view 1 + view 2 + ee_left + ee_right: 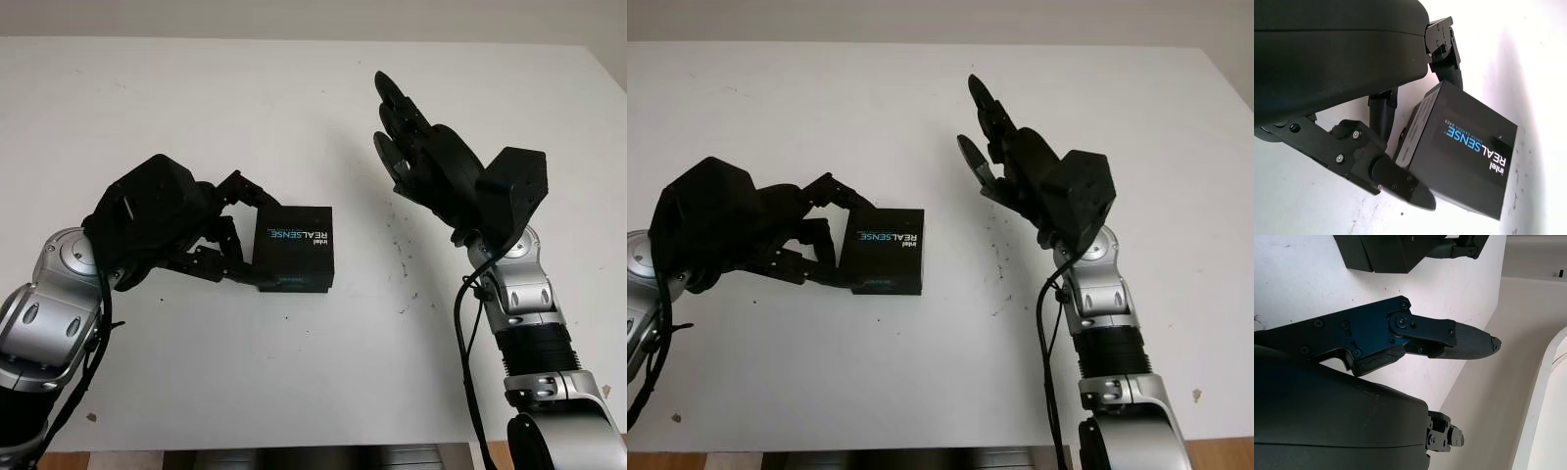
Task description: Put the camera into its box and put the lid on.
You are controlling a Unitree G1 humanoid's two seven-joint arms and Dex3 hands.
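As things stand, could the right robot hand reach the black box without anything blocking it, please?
Probably yes: bare table lies between the open right robot hand and the box; only the left robot hand, gripping the far side, is there.

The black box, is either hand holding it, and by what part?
The left hand grips the black box on the table by its end, fingers on opposite sides. The right hand, raised beside it, is open.
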